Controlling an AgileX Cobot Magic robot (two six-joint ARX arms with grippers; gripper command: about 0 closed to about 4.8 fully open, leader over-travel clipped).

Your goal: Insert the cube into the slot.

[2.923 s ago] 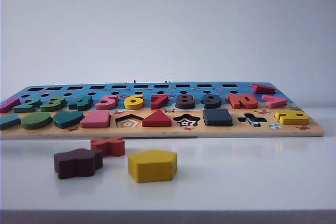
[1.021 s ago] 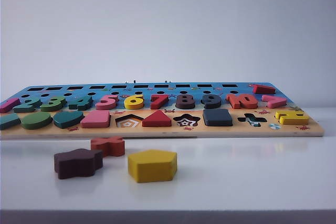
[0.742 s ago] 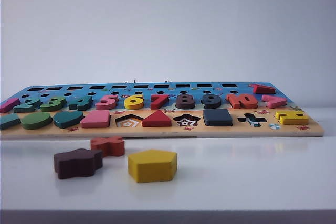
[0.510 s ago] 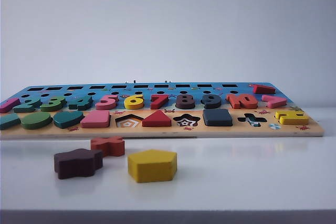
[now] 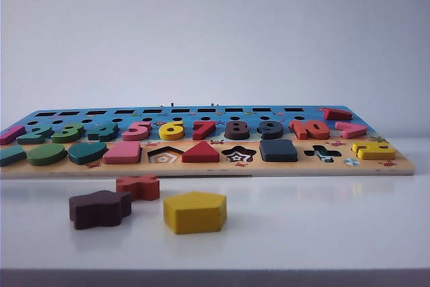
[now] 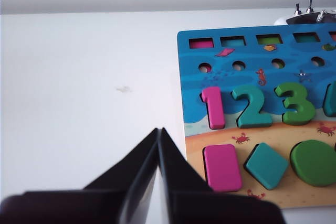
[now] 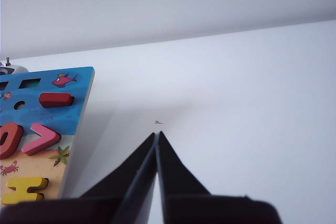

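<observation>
The cube [image 5: 278, 150], a flat dark navy square block, lies level in the front row of the puzzle board [image 5: 201, 170], between the star recess [image 5: 239, 154] and a cross-shaped recess [image 5: 322, 154]. The slot is hidden; no checkerboard recess shows. Neither gripper appears in the exterior view. In the left wrist view my left gripper [image 6: 158, 129] is shut and empty over bare white table, just off the board's edge by the pink 1 [image 6: 212, 108]. In the right wrist view my right gripper [image 7: 156, 134] is shut and empty over bare table, off the board's other end [image 7: 79, 129].
Three loose blocks lie on the white table in front of the board: a yellow pentagon [image 5: 195, 212], a dark brown star-like block [image 5: 99, 208] and an orange-red block [image 5: 138, 187]. The pentagon recess [image 5: 165, 156] stands open. Numbers and shapes fill the board's other places.
</observation>
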